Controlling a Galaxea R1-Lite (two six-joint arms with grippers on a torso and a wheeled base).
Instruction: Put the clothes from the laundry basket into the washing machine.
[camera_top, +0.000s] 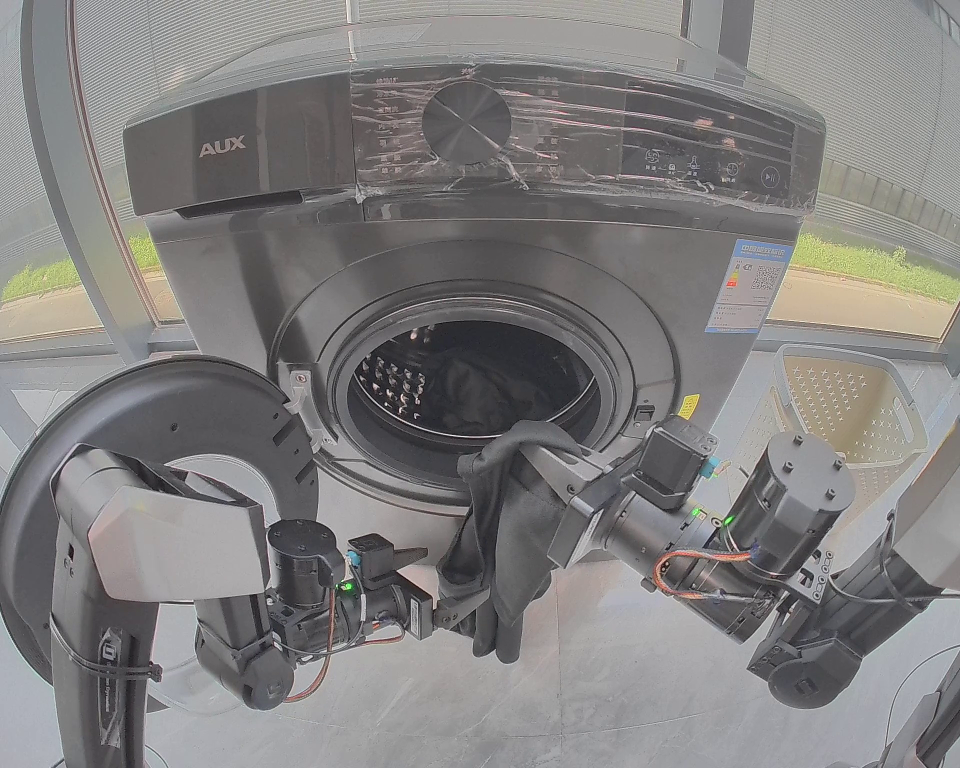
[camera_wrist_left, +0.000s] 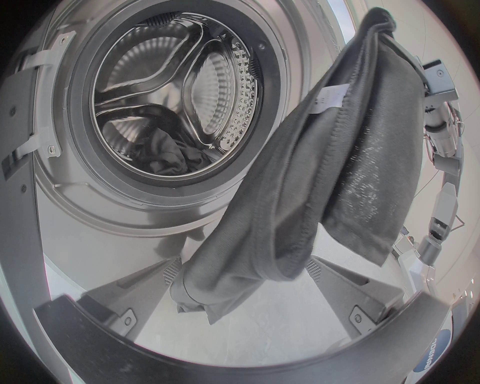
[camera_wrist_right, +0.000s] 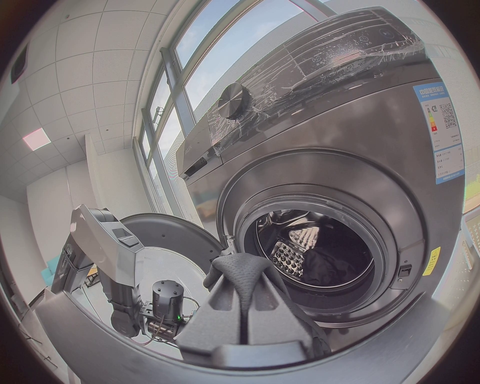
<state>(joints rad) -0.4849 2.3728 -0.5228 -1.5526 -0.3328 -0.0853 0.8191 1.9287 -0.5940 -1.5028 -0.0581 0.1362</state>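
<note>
The left gripper (camera_top: 468, 606) is hanging low before the open washing machine (camera_top: 250, 270), jaws apart around a dark garment (camera_top: 505, 540), perhaps touching its lower end. The right gripper (camera_top: 535, 458) is clamping the garment's top just outside the machine's opening. Inside, another dark cloth (camera_top: 480, 385) is lying. The laundry basket (camera_top: 850, 400) is standing at the right.

Floor (camera_top: 640, 690): pale grey marbled tiles, glossy, thin joints. Washer (camera_top: 240, 280) stands directly on it, a dark grey front-loader with its back to the windows. Door (camera_top: 150, 420) is swung open to the robot's left, low over the tiles; can't tell if its lower edge touches them. Basket (camera_top: 850, 400) sits on the floor just beside the washer's right side: cream plastic, perforated walls, open side facing up. Drum (camera_top: 395, 385) carries a dark heap of clothes (camera_top: 480, 385) at its bottom.
</note>
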